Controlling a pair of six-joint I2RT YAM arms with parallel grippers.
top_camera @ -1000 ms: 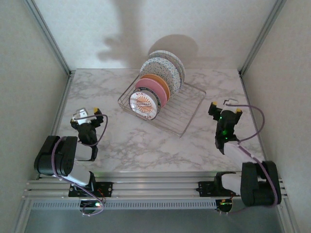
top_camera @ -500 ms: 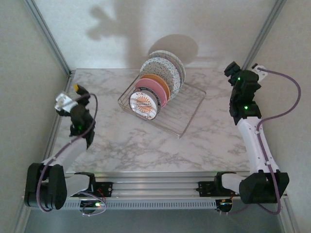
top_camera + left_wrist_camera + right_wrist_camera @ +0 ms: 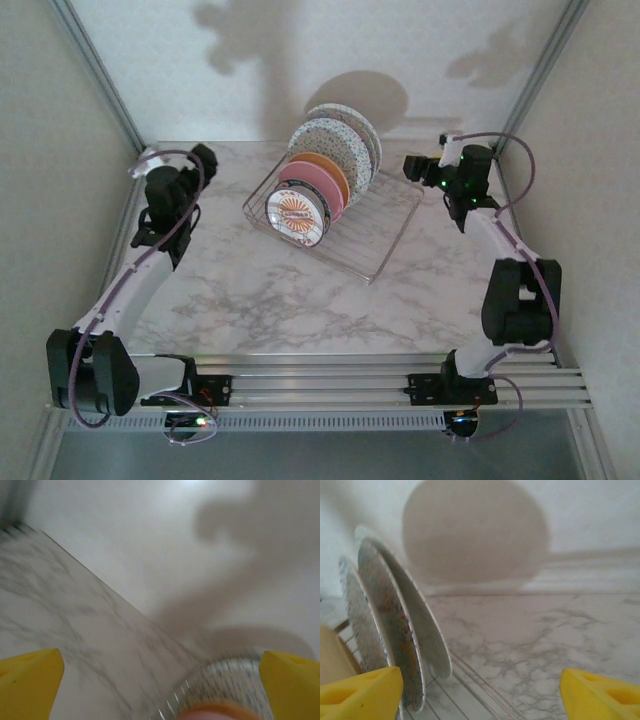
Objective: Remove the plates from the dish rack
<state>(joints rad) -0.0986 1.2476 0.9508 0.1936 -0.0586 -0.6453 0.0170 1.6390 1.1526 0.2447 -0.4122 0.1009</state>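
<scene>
Left hand (image 3: 203, 160) and right hand (image 3: 414, 167) wide open, empty, either side of the dish rack (image 3: 393, 237) of upright plates (image 3: 325, 150).

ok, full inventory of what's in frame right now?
speckled plates: 2, multicolour on white, upright at the back of the rack
orange plate: 1, plain orange, upright in front of them
pink plate: 1, pink, next forward
emblem plate: 1, white with orange-brown emblem, frontmost, smaller
dish rack: 1, silver wire, back centre of the table
table: 1, white-grey marble
left tool: 1, yellow-tipped, open, left of the rack, aimed at it
right tool: 1, yellow-tipped, open, right of the rack, near the speckled plates
</scene>
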